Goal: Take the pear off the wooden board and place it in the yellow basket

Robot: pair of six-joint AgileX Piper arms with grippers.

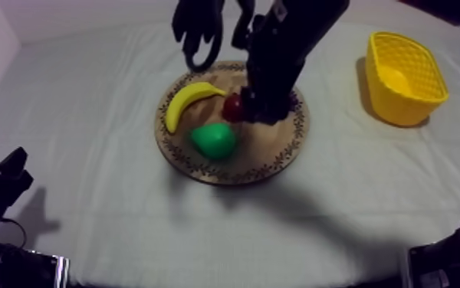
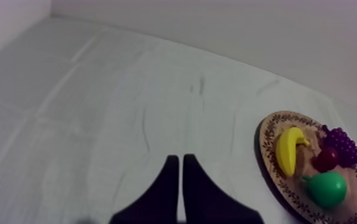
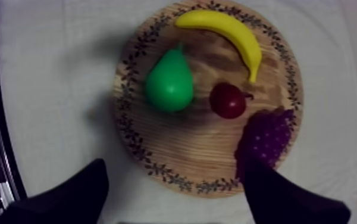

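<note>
the right gripper (image 3: 174, 162) is hovering above the wooden board (image 3: 124, 119), its fingers (image 3: 80, 193) standing wide apart and grasping nothing. the pear (image 3: 169, 83) is lying on the board ahead of the fingertips, touching neither, beside the small red fruit (image 3: 227, 100) and near the banana (image 3: 228, 33); one finger is reaching over the grapes (image 3: 270, 134). the yellow basket (image 1: 405, 73) is sitting on the cloth (image 1: 87, 115), well apart from the board. the left gripper (image 2: 178, 179) is resting low at its own side, fingers clenched together on nothing.
</note>
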